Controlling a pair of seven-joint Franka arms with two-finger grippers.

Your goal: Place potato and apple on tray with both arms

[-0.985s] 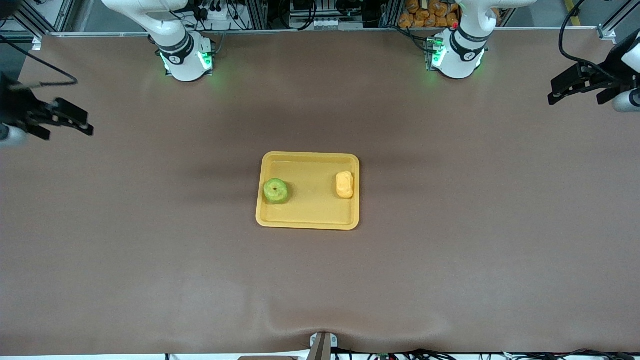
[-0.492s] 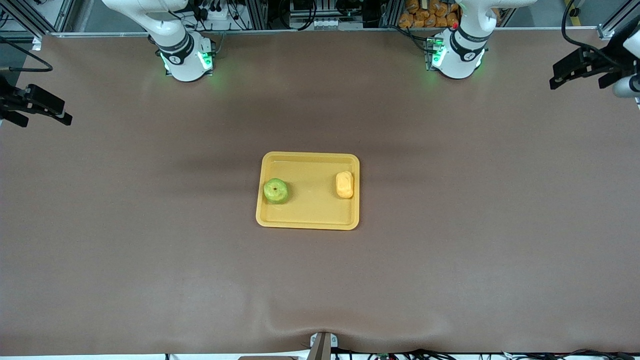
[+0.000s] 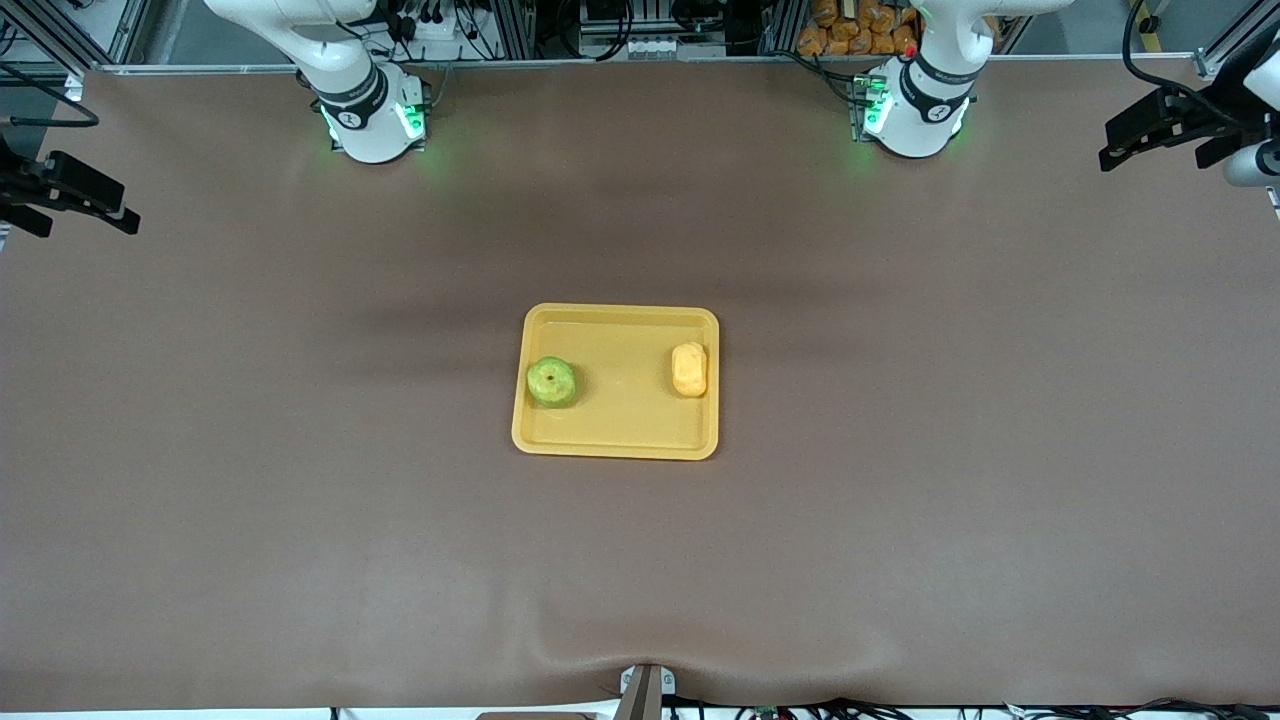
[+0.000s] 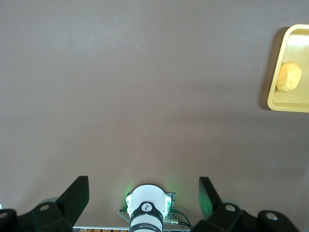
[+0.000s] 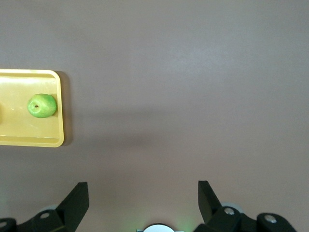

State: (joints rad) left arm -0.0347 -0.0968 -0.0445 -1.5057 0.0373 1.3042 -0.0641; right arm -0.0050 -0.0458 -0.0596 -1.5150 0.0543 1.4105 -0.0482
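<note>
The yellow tray (image 3: 616, 440) lies mid-table. The green apple (image 3: 551, 381) rests in it at the right arm's end, and the yellow-orange potato (image 3: 689, 369) rests in it at the left arm's end. The left wrist view shows the potato (image 4: 289, 77) on the tray's corner (image 4: 280, 104); the right wrist view shows the apple (image 5: 42, 105) on the tray (image 5: 29, 139). My left gripper (image 3: 1140, 135) (image 4: 142, 193) is open and empty, high over the table's edge at the left arm's end. My right gripper (image 3: 95, 200) (image 5: 142, 195) is open and empty, high over the table's edge at the right arm's end.
The brown table cloth (image 3: 900, 520) surrounds the tray. Both arm bases (image 3: 372, 120) (image 3: 915, 110) stand along the table's farthest edge from the front camera. A bag of orange items (image 3: 850, 25) sits off the table near the left arm's base.
Both grippers have drawn away from the tray toward their own ends of the table. The apple, potato and tray have not moved.
</note>
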